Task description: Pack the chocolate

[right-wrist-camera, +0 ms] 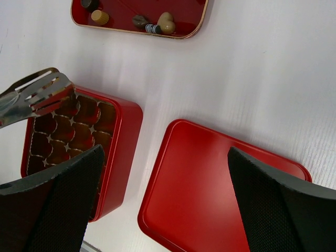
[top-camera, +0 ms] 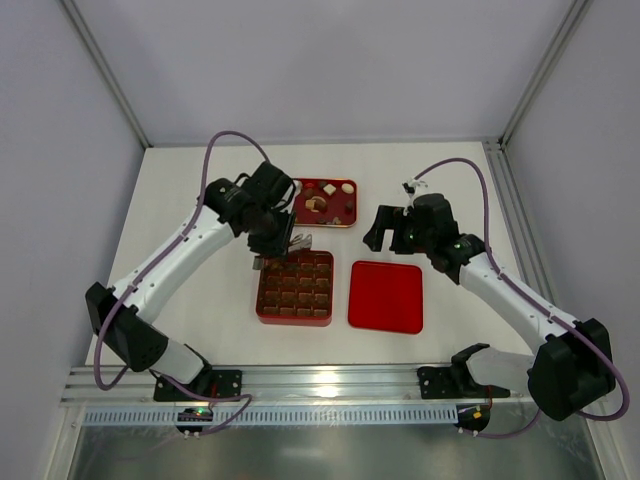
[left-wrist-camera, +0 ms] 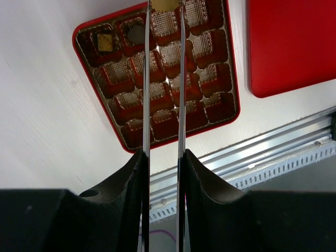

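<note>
chocolate pieces (right-wrist-camera: 167, 22) mostly in tray (right-wrist-camera: 126, 8)

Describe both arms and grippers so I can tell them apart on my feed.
The left arm and right arm match: white links, black joints, a looping purple cable each. The left gripper is holding long thin metal tongs; both grippers have broad black textured fingers.

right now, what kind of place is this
Probably a robot lab test cell: white panels and metal frame around the table, left arm and right arm bolted to an aluminium rail, a red box staged.
</note>
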Robot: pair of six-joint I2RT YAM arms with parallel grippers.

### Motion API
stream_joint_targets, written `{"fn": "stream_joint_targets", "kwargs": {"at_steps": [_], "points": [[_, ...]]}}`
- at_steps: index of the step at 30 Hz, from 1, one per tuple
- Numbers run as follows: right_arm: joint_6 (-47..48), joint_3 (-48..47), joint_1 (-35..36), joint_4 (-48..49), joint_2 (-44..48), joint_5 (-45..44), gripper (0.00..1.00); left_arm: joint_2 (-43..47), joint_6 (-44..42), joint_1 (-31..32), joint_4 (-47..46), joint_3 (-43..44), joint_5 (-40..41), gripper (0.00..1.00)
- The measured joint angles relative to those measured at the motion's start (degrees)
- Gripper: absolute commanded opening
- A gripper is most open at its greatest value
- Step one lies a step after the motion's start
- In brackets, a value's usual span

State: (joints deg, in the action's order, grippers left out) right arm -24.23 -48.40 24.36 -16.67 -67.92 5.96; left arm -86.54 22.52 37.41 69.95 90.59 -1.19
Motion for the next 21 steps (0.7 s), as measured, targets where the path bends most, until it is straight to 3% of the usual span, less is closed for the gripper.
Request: {"fn": "stream_joint_targets", "kwargs": {"at_steps": [21], "points": [[-0.1,0.0,0.0,0.1,-0.5,-0.1,1.00,0.8,1.5,3.4,-1.6,-6.4,0.0,0.34]]}}
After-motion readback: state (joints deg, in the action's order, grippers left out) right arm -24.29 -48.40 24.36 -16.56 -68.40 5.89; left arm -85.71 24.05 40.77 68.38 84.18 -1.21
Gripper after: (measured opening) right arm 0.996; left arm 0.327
